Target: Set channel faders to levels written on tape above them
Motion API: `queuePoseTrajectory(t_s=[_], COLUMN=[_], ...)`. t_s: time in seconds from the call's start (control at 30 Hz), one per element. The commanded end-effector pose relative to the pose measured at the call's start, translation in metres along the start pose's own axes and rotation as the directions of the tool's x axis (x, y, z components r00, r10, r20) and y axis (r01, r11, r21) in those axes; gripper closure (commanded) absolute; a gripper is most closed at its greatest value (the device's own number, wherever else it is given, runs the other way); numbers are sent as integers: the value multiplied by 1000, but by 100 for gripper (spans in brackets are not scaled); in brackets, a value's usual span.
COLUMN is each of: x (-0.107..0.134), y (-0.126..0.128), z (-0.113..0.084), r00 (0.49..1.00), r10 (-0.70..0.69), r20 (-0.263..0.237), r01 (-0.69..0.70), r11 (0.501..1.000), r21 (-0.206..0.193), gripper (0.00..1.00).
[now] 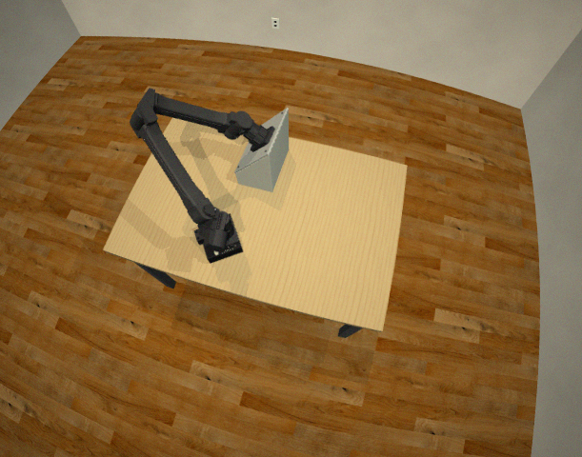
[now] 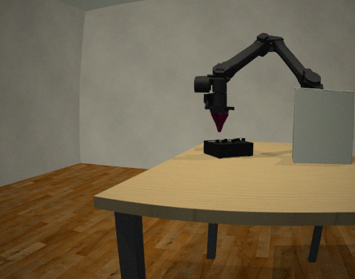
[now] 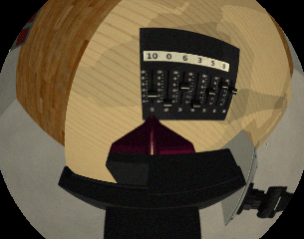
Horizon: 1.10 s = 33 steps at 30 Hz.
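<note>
The black lighting desk (image 1: 226, 253) (image 2: 231, 150) (image 3: 188, 42) stands flat on the table. Its tape (image 3: 176, 57) reads 10, 0, 6, 3, 5, 8 from left to right in the wrist view. The first channel's cap (image 3: 152, 93) stands below mid-scale. The second cap (image 3: 167, 104) and the fourth cap (image 3: 196, 104) are near the bottom. The third cap (image 3: 184, 86), fifth cap (image 3: 210, 92) and sixth cap (image 3: 224, 87) stand around mid-scale or above; exact marks are too blurred. The master cap (image 3: 233, 91) is at the far right. My gripper (image 2: 219, 131) (image 3: 152, 119) is shut and empty, above the desk, touching no cap.
The wooden table (image 1: 330, 221) (image 2: 201, 186) carries a grey wedge-shaped box (image 1: 279, 157) (image 2: 323, 126) beside the arm's base. The desk lies near one table edge. My arm (image 1: 172, 167) (image 2: 246, 57) arches over from the base and hides much of the desk in the top view.
</note>
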<state>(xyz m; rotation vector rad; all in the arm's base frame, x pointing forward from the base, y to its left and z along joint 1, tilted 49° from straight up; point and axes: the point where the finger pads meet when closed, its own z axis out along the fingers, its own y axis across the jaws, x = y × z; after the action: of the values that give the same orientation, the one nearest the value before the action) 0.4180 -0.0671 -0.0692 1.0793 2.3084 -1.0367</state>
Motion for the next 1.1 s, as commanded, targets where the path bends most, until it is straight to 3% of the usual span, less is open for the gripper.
queuePoseTrajectory(t_s=[0.0, 1.07], x=[-2, 0], y=[2, 0], z=[4, 14], r00=[1000, 1000], r10=[8, 0], r20=[-2, -1], r01=[-8, 0], r11=[1000, 1000], r21=[10, 10], gripper=[100, 100])
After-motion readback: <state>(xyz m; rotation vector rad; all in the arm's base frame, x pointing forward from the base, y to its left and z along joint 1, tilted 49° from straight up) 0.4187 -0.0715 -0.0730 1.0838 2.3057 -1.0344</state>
